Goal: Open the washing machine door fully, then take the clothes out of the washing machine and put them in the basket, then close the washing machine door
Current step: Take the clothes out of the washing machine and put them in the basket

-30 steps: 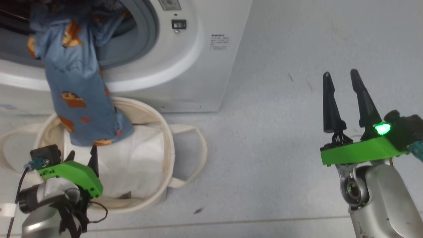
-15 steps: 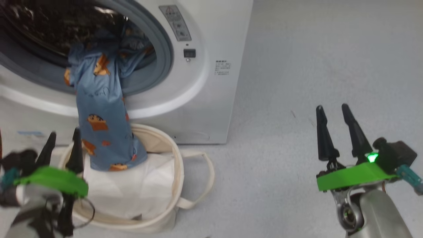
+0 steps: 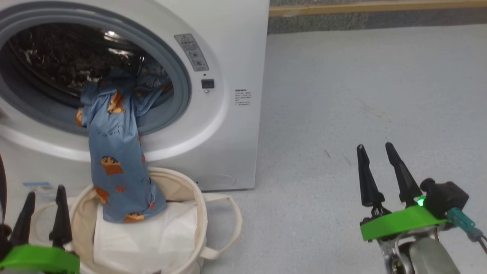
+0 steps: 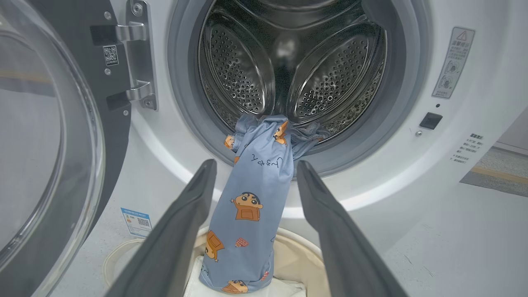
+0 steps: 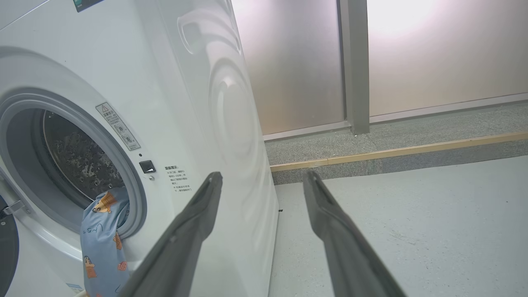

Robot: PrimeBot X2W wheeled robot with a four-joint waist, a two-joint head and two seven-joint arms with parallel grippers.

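Note:
The washing machine (image 3: 236, 49) stands at the upper left with its drum mouth open. Its door (image 4: 49, 136), black-ringed glass, is swung out to the left. The clothes (image 3: 114, 152), blue fabric with orange-brown figures, hang from the drum lip (image 4: 258, 194) down into the cream basket (image 3: 203, 220) on the floor below, their lower end on a white sheet (image 3: 152, 236). My left gripper (image 3: 42, 191) is open at the lower left, beside the basket and apart from the fabric. My right gripper (image 3: 374, 149) is open over bare floor at the right, holding nothing.
Grey floor (image 3: 361, 95) stretches to the right of the washer. A low kerb with a wooden strip (image 5: 392, 152) and frosted wall panels (image 5: 297, 62) lie beyond. A blue sticker (image 4: 136, 220) marks the washer's lower front.
The head camera has tilted up, so more of the drum and the far kerb show. My left gripper has risen and turned.

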